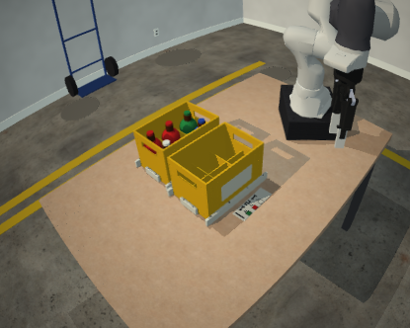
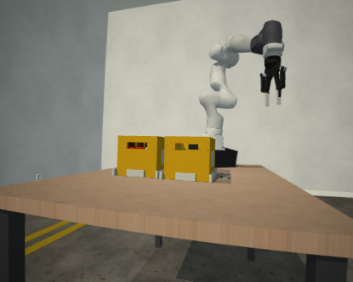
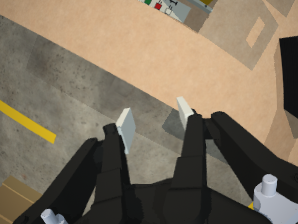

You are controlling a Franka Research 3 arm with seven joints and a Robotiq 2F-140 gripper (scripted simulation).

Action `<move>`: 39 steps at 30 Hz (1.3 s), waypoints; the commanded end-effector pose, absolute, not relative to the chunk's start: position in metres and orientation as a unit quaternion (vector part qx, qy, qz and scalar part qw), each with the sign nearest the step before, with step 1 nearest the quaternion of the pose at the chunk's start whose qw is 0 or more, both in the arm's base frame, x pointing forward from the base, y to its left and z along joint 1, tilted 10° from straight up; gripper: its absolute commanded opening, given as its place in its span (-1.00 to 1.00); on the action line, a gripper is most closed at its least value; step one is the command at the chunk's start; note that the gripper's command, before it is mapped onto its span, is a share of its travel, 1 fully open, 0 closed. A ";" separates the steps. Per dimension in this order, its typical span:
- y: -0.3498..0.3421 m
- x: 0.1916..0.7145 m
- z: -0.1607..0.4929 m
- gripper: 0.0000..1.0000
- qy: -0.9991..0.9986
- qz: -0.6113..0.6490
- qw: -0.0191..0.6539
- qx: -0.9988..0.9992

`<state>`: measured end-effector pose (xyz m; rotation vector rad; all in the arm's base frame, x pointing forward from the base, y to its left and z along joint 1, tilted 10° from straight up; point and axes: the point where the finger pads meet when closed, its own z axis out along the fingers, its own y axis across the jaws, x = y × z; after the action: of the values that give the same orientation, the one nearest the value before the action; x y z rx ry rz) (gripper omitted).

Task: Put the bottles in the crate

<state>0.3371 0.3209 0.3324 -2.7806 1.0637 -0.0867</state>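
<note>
table (image 1: 134, 257) carries two yellow crates touching side by side: the divided empty crate (image 1: 209, 190) nearer the camera in the top view, the bottle crate (image 1: 151, 150) behind it. bottles (image 1: 170, 133) with red, green and blue caps stand in the latter. gripper (image 2: 272, 100) hangs high above the table's edge, fingers partly apart, holding nothing. pick list (image 1: 253, 204) lies beside the empty crate.

Two crates, both yellow with pale grey feet: bottle crate (image 1: 153, 148), empty crate (image 1: 218, 184) (grey panel on its side). Bottles: red ones (image 1: 170, 132), one green (image 1: 187, 122), a blue cap (image 1: 202, 121). White pick list (image 1: 252, 205), black bar, what look like red and green marks. Table (image 1: 134, 247) light wood grain. Gripper (image 3: 153, 123) black, pale fingertips.
</note>
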 end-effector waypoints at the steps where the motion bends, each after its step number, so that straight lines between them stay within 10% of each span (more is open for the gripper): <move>1: 0.310 0.348 0.324 -0.24 0.424 -0.024 0.086 -0.901; 39: 0.202 0.430 0.240 -0.24 0.742 0.020 0.082 -0.665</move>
<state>0.4221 0.2045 0.2433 -2.1411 2.0790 0.0552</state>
